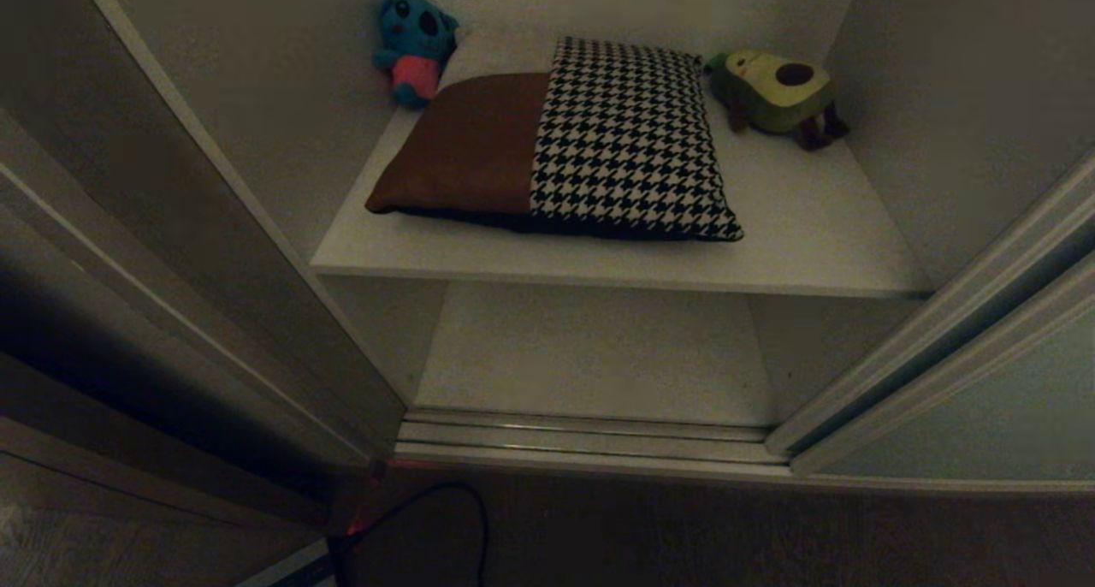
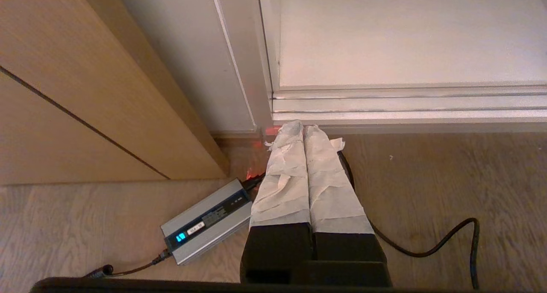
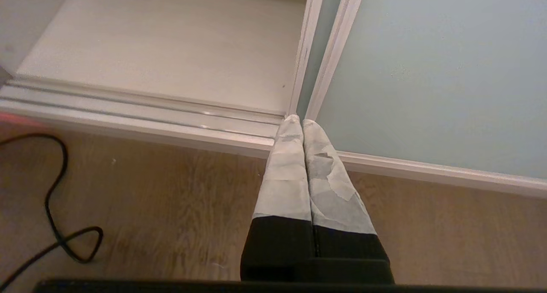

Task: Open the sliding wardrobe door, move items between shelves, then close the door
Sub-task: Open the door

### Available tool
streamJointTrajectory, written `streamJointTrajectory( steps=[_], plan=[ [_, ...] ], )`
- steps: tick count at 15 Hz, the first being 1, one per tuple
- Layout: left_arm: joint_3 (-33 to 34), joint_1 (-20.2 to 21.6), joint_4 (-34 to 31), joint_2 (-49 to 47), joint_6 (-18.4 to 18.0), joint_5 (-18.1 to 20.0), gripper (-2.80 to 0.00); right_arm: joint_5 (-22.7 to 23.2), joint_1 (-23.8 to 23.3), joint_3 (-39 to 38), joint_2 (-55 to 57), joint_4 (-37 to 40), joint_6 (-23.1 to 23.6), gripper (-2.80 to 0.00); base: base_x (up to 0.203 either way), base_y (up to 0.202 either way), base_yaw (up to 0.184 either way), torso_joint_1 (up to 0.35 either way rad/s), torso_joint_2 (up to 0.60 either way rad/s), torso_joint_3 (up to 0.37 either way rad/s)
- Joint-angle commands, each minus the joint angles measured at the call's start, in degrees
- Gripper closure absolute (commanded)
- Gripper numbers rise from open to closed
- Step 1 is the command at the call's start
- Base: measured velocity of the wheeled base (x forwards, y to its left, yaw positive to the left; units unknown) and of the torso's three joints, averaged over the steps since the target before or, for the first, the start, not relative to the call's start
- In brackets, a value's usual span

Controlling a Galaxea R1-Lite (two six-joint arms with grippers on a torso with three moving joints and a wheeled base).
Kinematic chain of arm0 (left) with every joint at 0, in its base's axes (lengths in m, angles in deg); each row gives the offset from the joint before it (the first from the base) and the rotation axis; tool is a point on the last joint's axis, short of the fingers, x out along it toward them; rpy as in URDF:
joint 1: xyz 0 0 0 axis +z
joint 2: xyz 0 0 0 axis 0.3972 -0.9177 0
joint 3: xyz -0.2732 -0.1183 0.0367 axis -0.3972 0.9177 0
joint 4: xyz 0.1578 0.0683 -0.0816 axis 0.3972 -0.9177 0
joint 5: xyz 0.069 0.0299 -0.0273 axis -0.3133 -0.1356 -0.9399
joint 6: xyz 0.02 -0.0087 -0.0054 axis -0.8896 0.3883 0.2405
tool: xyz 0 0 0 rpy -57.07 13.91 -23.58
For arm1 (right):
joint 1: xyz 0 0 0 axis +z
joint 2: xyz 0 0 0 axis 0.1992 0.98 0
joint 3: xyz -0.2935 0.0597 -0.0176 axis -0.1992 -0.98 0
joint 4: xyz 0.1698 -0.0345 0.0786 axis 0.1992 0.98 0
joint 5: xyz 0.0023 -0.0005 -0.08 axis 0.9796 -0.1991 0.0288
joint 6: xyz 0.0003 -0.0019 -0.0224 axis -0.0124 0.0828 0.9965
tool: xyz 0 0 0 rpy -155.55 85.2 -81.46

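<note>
The wardrobe stands open in the head view. The cushion (image 1: 565,142), brown beside black-and-white houndstooth, lies flat on a white shelf (image 1: 804,228). Below it a lower white board (image 1: 590,356) is bare. The pale grey-green sliding wardrobe door (image 1: 984,407) sits slid to the right, also in the right wrist view (image 3: 431,71). Neither arm appears in the head view. My left gripper (image 2: 302,128) hangs shut and empty over the wooden floor near the wardrobe's left bottom corner. My right gripper (image 3: 297,121) is shut and empty, its taped tips pointing at the door's lower left edge by the floor track (image 3: 141,113).
A blue plush toy (image 1: 413,48) stands at the shelf's back left and an avocado plush (image 1: 780,92) at the back right. A grey power adapter (image 2: 205,220) and black cable (image 2: 427,250) lie on the floor. A wooden cabinet side (image 2: 85,92) stands left.
</note>
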Motion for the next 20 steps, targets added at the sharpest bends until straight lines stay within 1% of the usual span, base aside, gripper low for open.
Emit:
streamJointTrajectory(
  steps=[1, 2, 5, 8, 20],
  plan=[
    [0.0, 0.0, 0.0, 0.0, 0.0, 0.1, 0.0, 0.7, 0.0, -0.2, 0.1, 0.1, 1.8, 0.0, 0.0, 0.0, 0.0, 0.0, 0.0, 0.0],
    [0.0, 0.0, 0.0, 0.0, -0.1, 0.1, 0.0, 0.9, 0.0, -0.2, 0.1, 0.0, 2.1, 0.0, 0.0, 0.0, 0.0, 0.0, 0.0, 0.0],
    [0.0, 0.0, 0.0, 0.0, 0.0, 0.0, 0.0, 0.8, 0.0, -0.2, 0.2, 0.0, 1.0, 0.0, 0.0, 0.0, 0.0, 0.0, 0.0, 0.0],
    [0.0, 0.0, 0.0, 0.0, 0.0, 0.0, 0.0, 0.7, 0.0, -0.3, 0.0, 0.0, -0.9, 0.0, 0.0, 0.0, 0.0, 0.0, 0.0, 0.0],
    [0.0, 0.0, 0.0, -0.1, 0.0, 0.0, 0.0, 0.6, 0.0, -0.2, 0.1, -0.1, -1.1, 0.0, 0.0, 0.0, 0.0, 0.0, 0.0, 0.0]
  ],
)
